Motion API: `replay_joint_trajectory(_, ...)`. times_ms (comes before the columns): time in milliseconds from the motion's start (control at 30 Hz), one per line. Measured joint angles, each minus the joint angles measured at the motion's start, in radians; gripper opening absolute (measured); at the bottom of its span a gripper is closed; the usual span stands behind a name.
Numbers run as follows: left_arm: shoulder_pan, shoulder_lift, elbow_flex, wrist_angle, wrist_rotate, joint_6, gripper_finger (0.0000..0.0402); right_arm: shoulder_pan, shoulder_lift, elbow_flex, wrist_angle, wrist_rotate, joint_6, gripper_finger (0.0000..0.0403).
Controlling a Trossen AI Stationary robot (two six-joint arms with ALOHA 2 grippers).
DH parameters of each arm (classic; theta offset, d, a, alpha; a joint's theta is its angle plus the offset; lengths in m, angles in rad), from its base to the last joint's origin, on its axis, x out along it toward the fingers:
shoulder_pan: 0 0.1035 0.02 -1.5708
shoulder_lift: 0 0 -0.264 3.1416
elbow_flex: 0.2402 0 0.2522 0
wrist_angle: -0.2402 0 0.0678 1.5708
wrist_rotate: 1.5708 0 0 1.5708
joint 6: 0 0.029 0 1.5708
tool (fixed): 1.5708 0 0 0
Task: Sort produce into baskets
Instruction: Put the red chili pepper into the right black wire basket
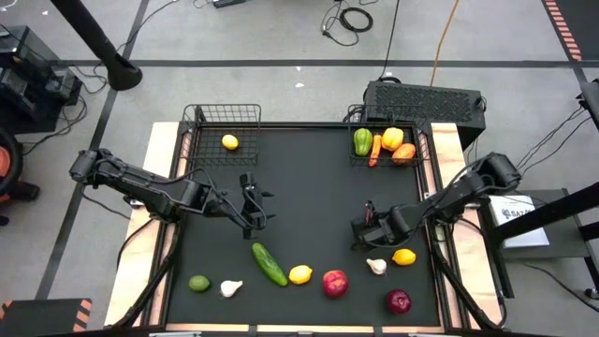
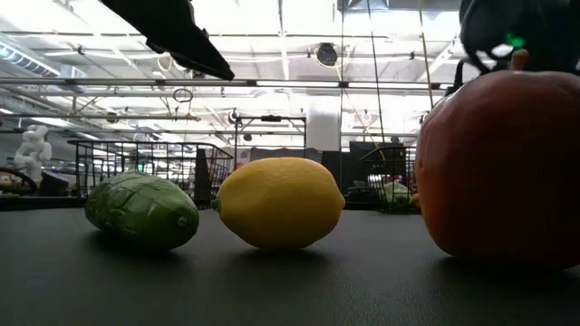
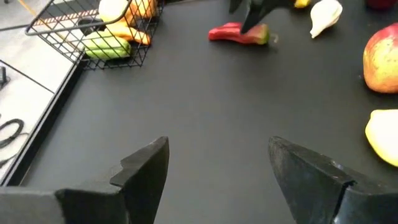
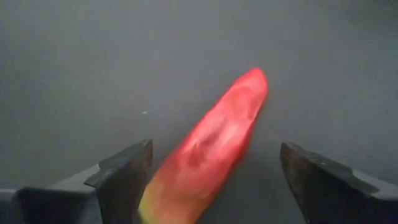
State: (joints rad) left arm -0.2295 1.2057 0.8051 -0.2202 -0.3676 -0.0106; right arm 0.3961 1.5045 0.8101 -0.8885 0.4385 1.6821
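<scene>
A red chili [image 4: 214,146] lies flat on the black mat, and my right gripper [image 4: 211,186] hangs over it, open and pointing steeply down. One finger stands on each side of the chili, with no touch that I can see. In the high view this gripper [image 1: 363,227] is right of the table's middle. My left gripper [image 1: 253,208] hovers open and empty left of the middle. The left basket [image 1: 201,120] holds one lemon [image 1: 229,142]. The right basket [image 1: 423,142] holds a green pepper [image 1: 362,141], a carrot [image 1: 375,150] and two more peppers.
Along the near edge lie a lime [image 1: 199,283], a garlic [image 1: 230,287], a cucumber [image 1: 269,263], a lemon [image 1: 300,273] and a red apple [image 1: 334,283]. Close to my right gripper are a garlic [image 1: 376,266], a lemon [image 1: 404,256] and a dark apple [image 1: 398,300].
</scene>
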Motion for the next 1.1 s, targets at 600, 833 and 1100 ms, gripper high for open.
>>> replay_joint_trajectory(600,0.0,0.0,0.0,0.021,-0.003,0.018,0.0281,-0.034,0.147,0.001,0.056,-0.046,-0.104,0.0272)
replay_joint_trajectory(833,0.0,0.0,0.0,0.021,-0.003,0.018,0.0281,-0.035,0.125,-0.001,0.052,-0.049,-0.13,0.0215)
replay_joint_trajectory(1100,0.0,0.0,0.0,0.021,-0.004,0.019,0.0281,-0.035,0.118,0.0,0.075,-0.053,-0.159,0.016)
